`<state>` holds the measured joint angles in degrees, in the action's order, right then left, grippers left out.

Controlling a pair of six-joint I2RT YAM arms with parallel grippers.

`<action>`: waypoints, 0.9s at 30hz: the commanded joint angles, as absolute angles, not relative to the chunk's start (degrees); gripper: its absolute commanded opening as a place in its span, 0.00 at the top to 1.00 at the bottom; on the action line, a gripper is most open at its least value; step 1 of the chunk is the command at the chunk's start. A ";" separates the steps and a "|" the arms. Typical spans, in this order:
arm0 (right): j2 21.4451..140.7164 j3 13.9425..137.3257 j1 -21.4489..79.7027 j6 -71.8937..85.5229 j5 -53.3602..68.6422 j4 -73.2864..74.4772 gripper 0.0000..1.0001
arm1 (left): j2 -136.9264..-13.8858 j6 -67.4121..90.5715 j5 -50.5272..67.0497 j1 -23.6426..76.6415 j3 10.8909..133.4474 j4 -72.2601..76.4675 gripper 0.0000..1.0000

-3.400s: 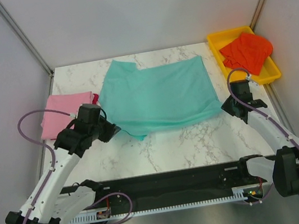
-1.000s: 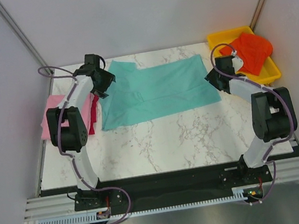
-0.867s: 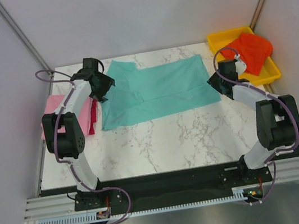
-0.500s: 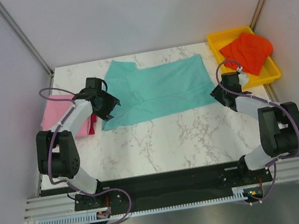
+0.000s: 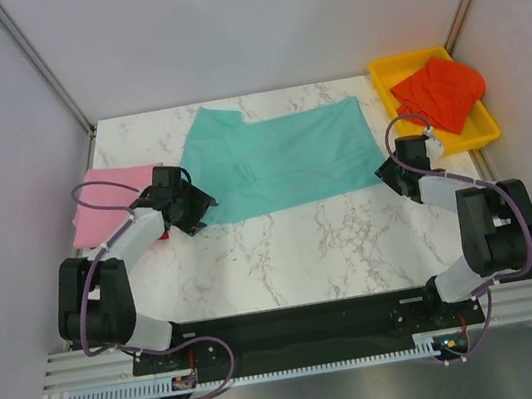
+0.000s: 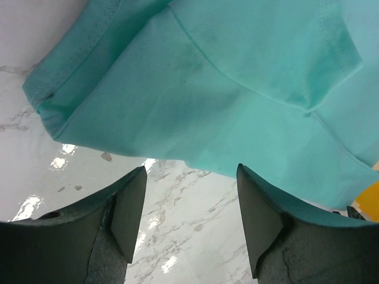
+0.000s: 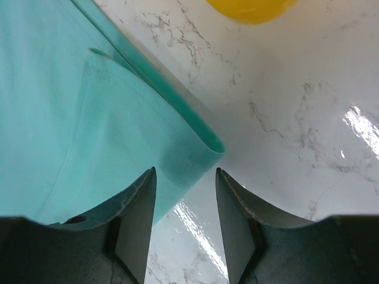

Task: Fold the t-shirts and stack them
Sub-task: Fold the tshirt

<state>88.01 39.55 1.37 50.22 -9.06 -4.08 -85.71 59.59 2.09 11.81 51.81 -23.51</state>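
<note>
Qty in top view: 2 arms, 2 end effectors, 1 tray, 4 t-shirts (1 only partly seen).

1. Teal t-shirt [image 5: 280, 162]: spread flat, upper centre of the table [image 5: 354, 246]. It is doubled over along its lower edge.
2. Pink t-shirt [image 5: 109, 199]: folded, left of frame, near the table's left edge.
3. Crimson t-shirt [image 5: 163, 235]: only a sliver shows at the pink one's lower right corner. The rest is hidden by the pink one and the left arm.
4. Orange-red t-shirt [image 5: 440, 94]: bunched in the yellow tray [image 5: 384, 80], upper right of frame.

Left end effector [image 5: 199, 210]: at the teal shirt's lower left corner. Left wrist view [image 6: 188, 177]: jaws spread wide, nothing gripped, teal cloth [image 6: 225, 89] fills the upper frame.

Right end effector [image 5: 383, 173]: at the teal shirt's lower right corner. Right wrist view [image 7: 185, 173]: released, jaws apart. The folded teal corner [image 7: 118, 118] lies just ahead of the fingertips, with the tray's edge [image 7: 251, 9] at top.
</note>
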 commanded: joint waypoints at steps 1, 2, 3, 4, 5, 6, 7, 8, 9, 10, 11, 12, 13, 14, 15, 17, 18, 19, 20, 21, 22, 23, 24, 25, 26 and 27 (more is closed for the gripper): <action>85.69 38.67 1.23 51.42 -11.07 -5.10 0.48 | -83.58 56.96 2.02 11.78 48.17 -17.23 0.31; 85.78 38.41 1.23 51.42 -10.99 -5.18 0.48 | -83.93 56.17 1.67 11.69 48.08 -17.14 0.31; 86.13 38.32 1.23 51.76 -10.99 -5.19 0.48 | -84.54 55.90 1.76 11.60 48.25 -17.14 0.31; 86.39 38.32 1.14 51.94 -11.07 -5.27 0.48 | -84.99 55.72 2.02 11.43 48.25 -17.05 0.31; 87.09 38.41 1.06 51.94 -10.90 -5.71 0.49 | -85.16 55.64 3.59 11.08 48.25 -16.62 0.31; 87.45 38.58 1.14 52.03 -10.81 -5.71 0.50 | -85.43 55.46 4.56 10.90 48.25 -16.00 0.31; 88.23 38.85 1.06 52.12 -10.90 -5.71 0.51 | -85.60 55.46 5.44 10.81 48.16 -15.47 0.32; 88.59 39.28 0.97 52.21 -10.99 -5.71 0.52 | -85.52 55.46 5.62 10.72 47.99 -14.77 0.32; 89.12 39.55 0.88 52.47 -11.33 -5.63 0.53 | -85.34 55.46 5.71 10.72 47.81 -14.50 0.32; 89.56 39.72 0.79 52.64 -11.34 -5.71 0.54 | -84.82 55.20 5.28 10.72 47.81 -14.33 0.32; 90.43 40.25 0.70 52.73 -11.42 -5.45 0.57 | -84.55 55.02 4.75 10.64 47.64 -14.41 0.32; 90.79 40.51 0.62 52.82 -11.95 -5.28 0.59 | -84.12 55.02 4.31 10.63 47.46 -14.41 0.31; 91.49 40.78 0.53 53.00 -12.30 -5.01 0.60 | -83.76 55.11 3.44 10.46 47.20 -14.41 0.32; 91.76 41.30 0.53 53.00 -12.48 -4.49 0.61 | -82.80 55.28 2.99 10.46 46.68 -14.50 0.32; 91.93 41.48 0.53 53.09 -12.74 -4.31 0.61 | -82.27 55.37 2.55 10.46 46.50 -14.50 0.32; 91.94 41.75 0.53 53.17 -13.01 -3.52 0.74 | -80.96 55.90 1.06 10.37 45.62 -14.68 0.32; 91.76 41.75 0.44 53.17 -13.36 -3.08 0.79 | -80.43 56.07 0.53 10.37 45.27 -14.76 0.33; 90.97 41.57 0.44 53.17 -13.88 -2.73 0.86 | -79.98 56.77 -1.04 10.37 44.92 -14.85 0.33; 90.53 41.31 0.44 53.17 -14.15 -2.46 0.92 | -79.28 57.13 -1.58 10.37 44.30 -14.94 0.33; 90.01 40.96 0.44 53.35 -14.41 -2.29 0.98 | -79.02 57.39 -2.02 10.37 44.12 -14.94 0.34; 88.96 40.26 0.27 53.52 -14.94 -2.29 1.00 | -78.75 57.83 -2.63 10.37 43.86 -15.03 0.35; 88.34 39.99 0.26 53.79 -15.03 -2.11 1.00 | -78.49 57.92 -2.81 10.37 43.51 -15.12 0.35; 87.90 39.82 0.18 53.88 -15.20 -1.94 1.00 | -78.14 58.01 -2.99 10.37 43.33 -15.12 0.35; 86.93 39.29 0.26 53.96 -15.47 -1.76 1.00 | -77.79 58.44 -3.42 10.37 43.07 -15.20 0.35; 86.58 39.03 0.18 54.23 -15.38 -1.76 1.00 | -77.61 58.71 -3.78 10.37 42.46 -15.29 0.36; 85.79 38.59 0.18 54.32 -15.38 -1.58 1.00 | -77.09 59.23 -4.56 10.37 42.02 -15.21 0.36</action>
<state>88.75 39.62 0.51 53.41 -13.17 -2.00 -79.31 57.58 -1.06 10.61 43.24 -16.12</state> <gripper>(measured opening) 0.010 0.643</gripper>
